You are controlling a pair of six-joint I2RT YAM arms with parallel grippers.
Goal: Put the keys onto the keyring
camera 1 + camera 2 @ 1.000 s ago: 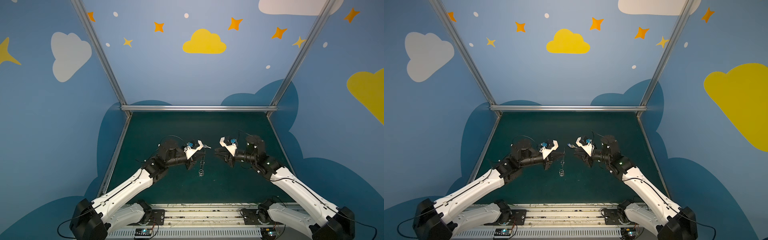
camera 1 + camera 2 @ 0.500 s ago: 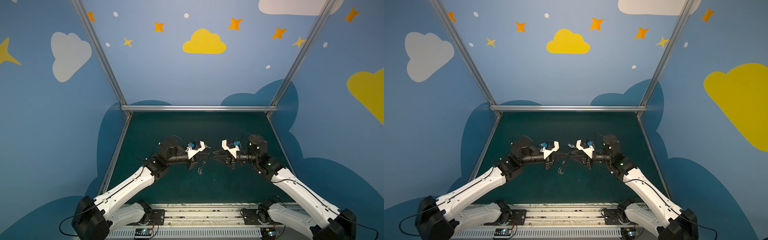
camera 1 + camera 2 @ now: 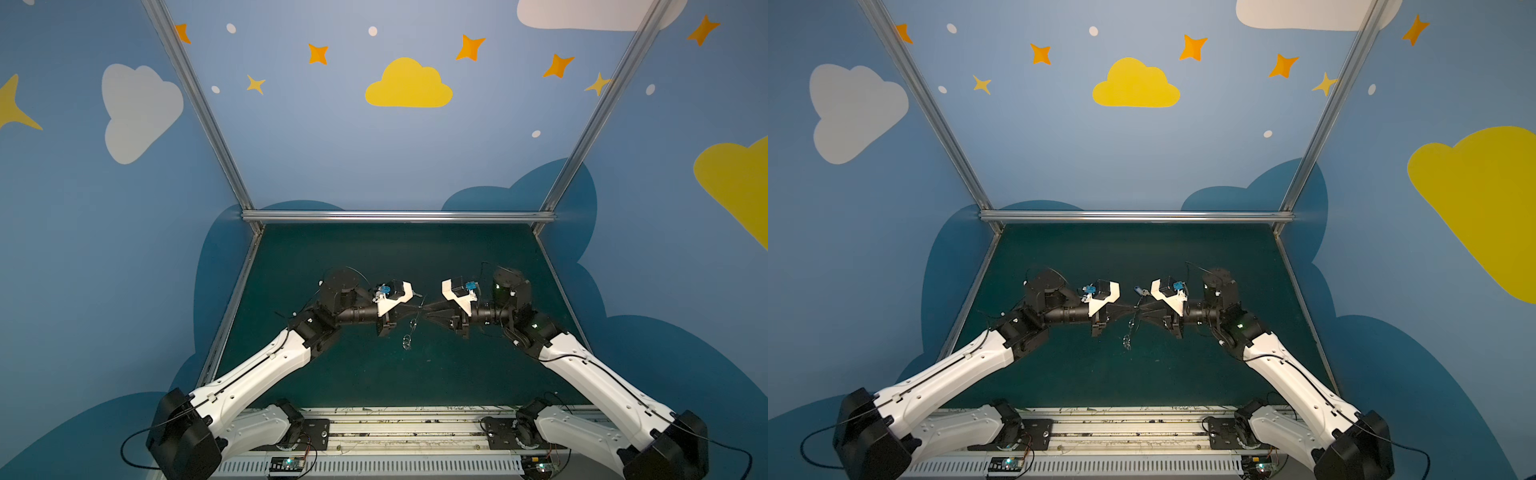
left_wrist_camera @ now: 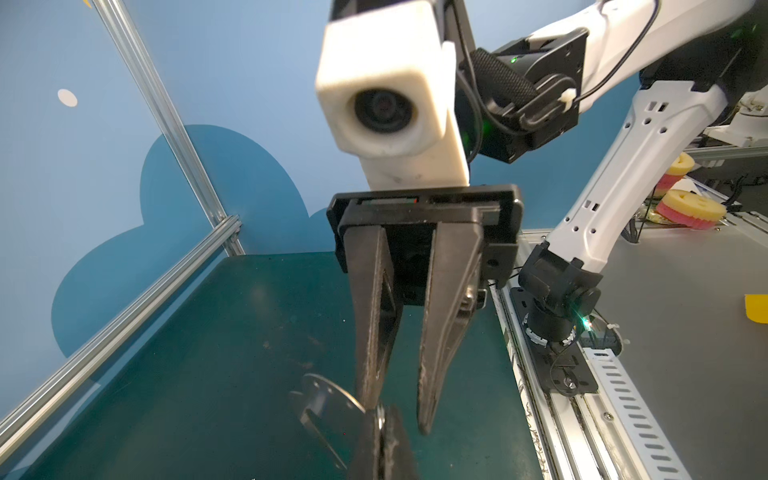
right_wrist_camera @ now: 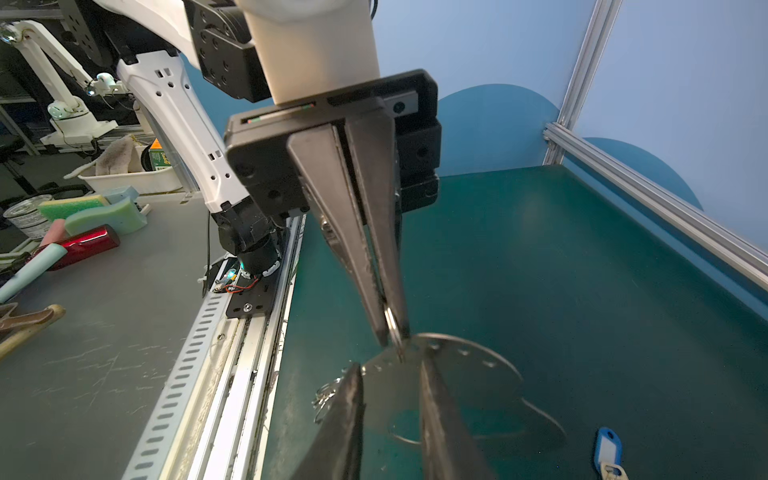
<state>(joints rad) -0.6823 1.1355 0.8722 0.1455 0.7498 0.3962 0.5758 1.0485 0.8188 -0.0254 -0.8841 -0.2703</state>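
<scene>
L hand (image 5: 392, 329): fully closed, tips pinching a split ring (image 5: 398, 347); held over mid bench (image 3: 374, 257).
R hand (image 4: 397, 417): part open, clear gap btw fingers, nothing gripped; tip-to-tip w/ L hand, one fingertip (image 4: 370, 399) right at the pinched ring.
Keyring plate (image 5: 465, 374): grey, hangs from that ring under both hands; row of edge holes up top, oval cut-out lower. In right wrist view it shows btw R hand's fingers.
Spare rings (image 3: 407, 343): small silver cluster dangling at plate's low end, seen in both top views; touching bench or not, can't tell.
Key (image 5: 607, 451): blue head, lies flat on bench, apart from plate, held by neither hand. In a top view (image 3: 1139, 289) it sits just behind the hands.
</scene>
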